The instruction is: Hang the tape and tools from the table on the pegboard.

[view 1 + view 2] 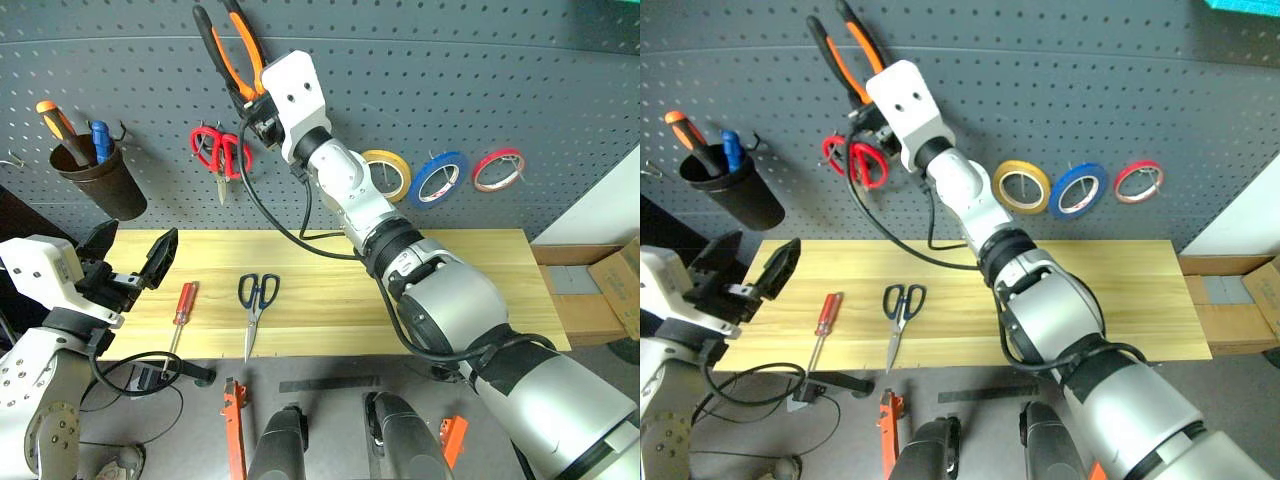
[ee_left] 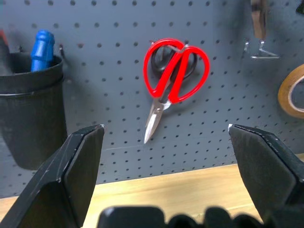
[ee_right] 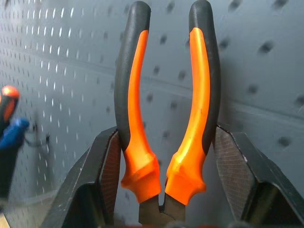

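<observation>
Pliers (image 3: 166,118) nose hidden between right gripper (image 3: 166,190) fingers, apparently clamped.

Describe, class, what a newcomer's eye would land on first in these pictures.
The right gripper holds orange-and-black pliers handles-up against the dark grey pegboard, above the hanging red-handled scissors. To their right hang yellow, blue and red tape rolls in a row. On the wooden table lie dark-handled scissors and a red-handled screwdriver, near the open left gripper.
</observation>
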Controlling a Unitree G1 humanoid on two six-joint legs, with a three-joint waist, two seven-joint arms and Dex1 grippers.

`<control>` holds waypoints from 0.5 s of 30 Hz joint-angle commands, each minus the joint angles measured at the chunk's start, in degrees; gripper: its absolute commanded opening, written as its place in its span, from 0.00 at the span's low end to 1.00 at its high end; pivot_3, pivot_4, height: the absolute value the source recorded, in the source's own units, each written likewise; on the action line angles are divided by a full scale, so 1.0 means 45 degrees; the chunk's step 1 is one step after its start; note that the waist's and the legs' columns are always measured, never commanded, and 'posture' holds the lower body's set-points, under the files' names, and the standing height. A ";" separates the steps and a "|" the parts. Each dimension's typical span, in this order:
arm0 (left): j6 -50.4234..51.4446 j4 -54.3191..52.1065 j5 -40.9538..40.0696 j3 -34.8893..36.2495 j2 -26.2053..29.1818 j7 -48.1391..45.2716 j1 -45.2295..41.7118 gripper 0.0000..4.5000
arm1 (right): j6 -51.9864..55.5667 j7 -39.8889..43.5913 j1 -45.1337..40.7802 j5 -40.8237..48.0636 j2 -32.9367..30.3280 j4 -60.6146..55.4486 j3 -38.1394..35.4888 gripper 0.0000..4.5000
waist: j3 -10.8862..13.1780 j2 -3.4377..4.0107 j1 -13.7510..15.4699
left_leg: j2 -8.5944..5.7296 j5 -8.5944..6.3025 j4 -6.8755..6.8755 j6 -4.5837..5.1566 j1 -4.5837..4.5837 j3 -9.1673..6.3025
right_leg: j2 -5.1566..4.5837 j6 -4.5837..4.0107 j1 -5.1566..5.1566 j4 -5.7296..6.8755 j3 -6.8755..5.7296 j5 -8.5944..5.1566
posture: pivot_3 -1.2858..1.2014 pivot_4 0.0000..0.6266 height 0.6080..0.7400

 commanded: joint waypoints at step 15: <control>0.0299 -0.1299 -0.0342 0.0181 0.0003 0.0541 0.0351 1.00 | -0.1275 -0.2948 -0.2278 -0.2401 0.0339 -0.0095 0.0358 0.53 | 0.0418 0.0010 0.0275 | 0.0066 -0.0003 -0.0007 -0.0059 -0.0211 -0.0090 | -0.0029 -0.0088 -0.0193 0.0009 -0.0202 -0.0044 | 0.56 0.53 1.00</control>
